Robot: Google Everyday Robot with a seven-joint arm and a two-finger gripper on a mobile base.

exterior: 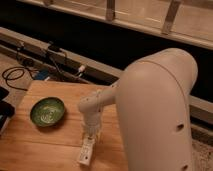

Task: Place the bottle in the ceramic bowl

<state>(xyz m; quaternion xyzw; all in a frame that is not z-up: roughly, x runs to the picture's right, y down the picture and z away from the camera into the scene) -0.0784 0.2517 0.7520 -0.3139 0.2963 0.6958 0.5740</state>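
Wooden table (35,146): bottle (86,153) lies flat near the front edge, with the gripper (90,134) over its far end; grip state can't be told. Risk: an end-pinch lets it pivot, slip, and miss the ceramic bowl (47,111) nearby.

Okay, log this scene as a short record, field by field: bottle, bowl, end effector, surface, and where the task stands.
bottle: pale bottle lying on its side near the table's front edge, apart from the bowl and to its right
bowl: green ceramic bowl, upright on the left part of the table, nothing in it
end effector: end effector pointing down over the bottle's far end; whether it grips the bottle cannot be told
surface: wooden table
task state: bottle not yet in the bowl
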